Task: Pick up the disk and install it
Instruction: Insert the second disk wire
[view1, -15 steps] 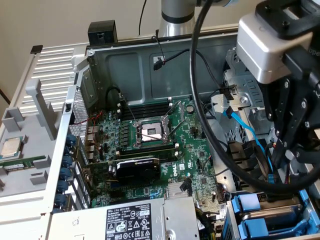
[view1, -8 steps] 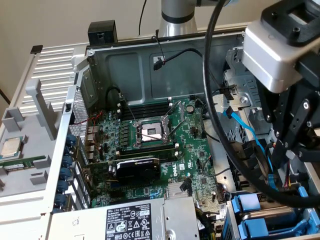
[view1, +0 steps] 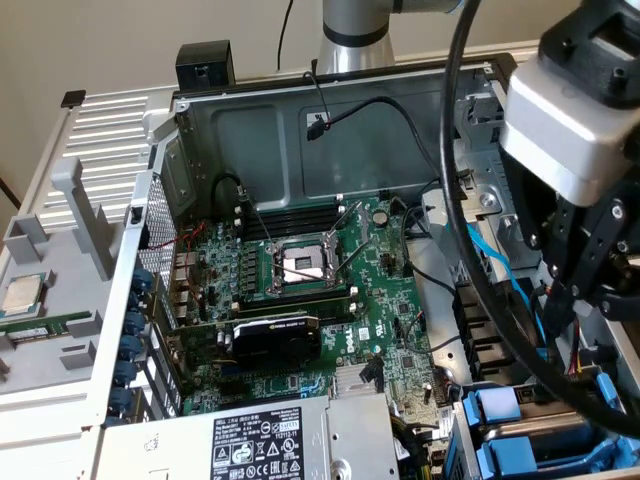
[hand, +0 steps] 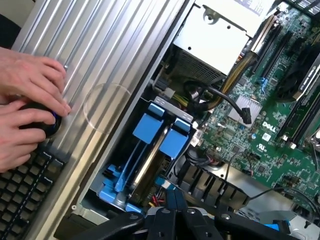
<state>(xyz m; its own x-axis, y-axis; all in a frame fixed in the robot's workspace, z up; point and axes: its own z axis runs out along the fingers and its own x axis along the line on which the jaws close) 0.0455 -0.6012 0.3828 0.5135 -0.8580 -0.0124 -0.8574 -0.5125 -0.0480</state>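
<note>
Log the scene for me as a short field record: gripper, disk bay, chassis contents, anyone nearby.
gripper: shut, nothing seen held, above the drive bay
drive bay: blue carrier tabs seated in the bay, at the case's corner
motherboard: green Dell board, CPU socket open
power supply: grey box inside the case
CPU chip: on grey tray outside the case
person: hands at a keyboard

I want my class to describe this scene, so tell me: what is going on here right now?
A robot arm's gripper, fingers shut and holding nothing visible, hangs over an open computer case by the drive bay at the exterior view's right. Blue carrier frames sit slotted in that bay beside the green motherboard. A grey power supply box lies in the case. In the wrist view, a person's hands rest on a black knob by a keyboard.
</note>
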